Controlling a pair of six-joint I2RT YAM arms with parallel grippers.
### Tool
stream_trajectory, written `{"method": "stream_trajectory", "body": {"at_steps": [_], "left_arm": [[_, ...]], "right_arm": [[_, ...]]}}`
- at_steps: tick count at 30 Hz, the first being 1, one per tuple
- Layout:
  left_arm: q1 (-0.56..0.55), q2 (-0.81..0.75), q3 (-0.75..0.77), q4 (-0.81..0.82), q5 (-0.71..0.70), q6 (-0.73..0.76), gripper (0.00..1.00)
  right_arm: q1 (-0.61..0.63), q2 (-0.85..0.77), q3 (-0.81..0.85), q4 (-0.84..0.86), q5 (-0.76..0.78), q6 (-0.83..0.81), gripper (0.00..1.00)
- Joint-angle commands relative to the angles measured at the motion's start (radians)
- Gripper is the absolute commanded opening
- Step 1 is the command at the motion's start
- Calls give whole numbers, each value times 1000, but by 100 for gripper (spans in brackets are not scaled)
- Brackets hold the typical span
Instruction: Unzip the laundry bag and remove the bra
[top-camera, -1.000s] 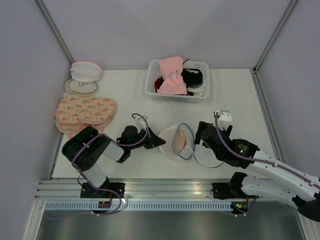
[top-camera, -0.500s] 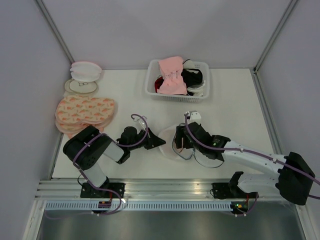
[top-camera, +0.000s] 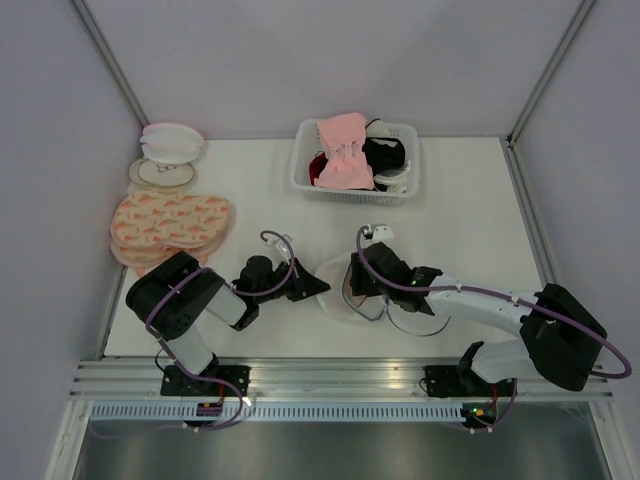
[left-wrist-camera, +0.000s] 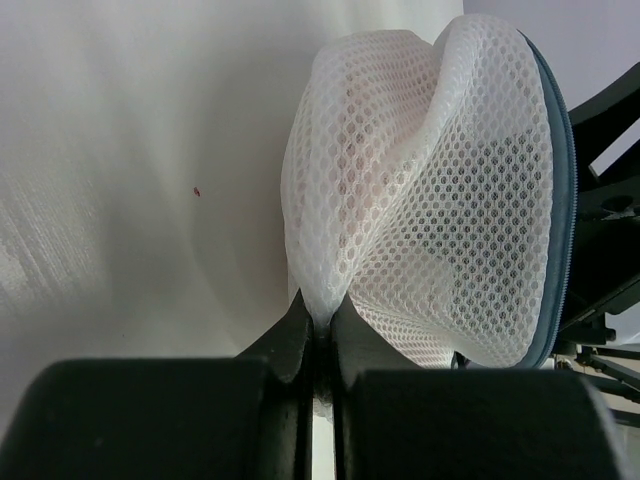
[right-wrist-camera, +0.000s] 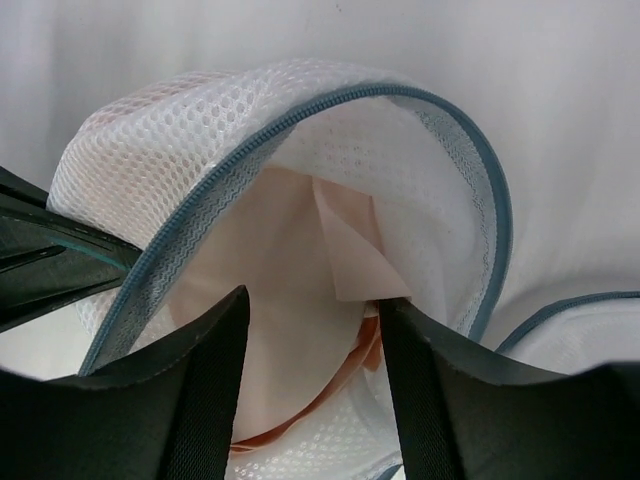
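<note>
Left fingers (left-wrist-camera: 285, 345) are clamped on a fold of the bag (left-wrist-camera: 430, 200) on the counter (top-camera: 470, 200), right fingers (right-wrist-camera: 200, 390) apart in its open mouth over the bra (right-wrist-camera: 345, 255) inside; I fear a shallow close catches mesh too and drags the bag loose

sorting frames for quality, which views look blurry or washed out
Left wrist: left fingers soft at the bottom, laundry bag mesh sharp, table light grey, not blown out. Right wrist: right fingers out of focus, zipper rim crisp. Top external: evenly lit, sharp.
</note>
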Motion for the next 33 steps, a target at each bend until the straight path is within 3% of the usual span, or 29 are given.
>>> {"method": "stream_trajectory", "body": {"at_steps": [1,4,6,8,11,12,17,26,31,33], "left_arm": [[4,-7,-8,98,34,-23,2],[4,2,-5,113,39,-31,2],[4,2,-6,114,40,-34,2],[4,0,-8,116,39,-35,2],[4,0,-9,117,40,-35,2],[4,0,-9,116,40,-35,2],[4,13,-11,119,40,-34,2],[10,33,-17,127,43,-31,2],[12,59,-6,139,57,-43,2],[12,66,-8,153,63,-48,2]], "right_arm": [[-13,0,-31,84,-45,-2,59],[-33,48,-49,153,-146,0,51],[-37,67,-56,205,-198,9,39],[-36,90,-51,219,-231,14,37],[-36,81,-51,224,-244,17,3],[-37,70,-51,210,-243,15,0],[-37,-110,-42,80,-145,0,1],[-39,-515,47,-383,117,8,1],[-39,-738,52,-402,93,8,0],[-39,-757,59,-427,85,11,1]]}}
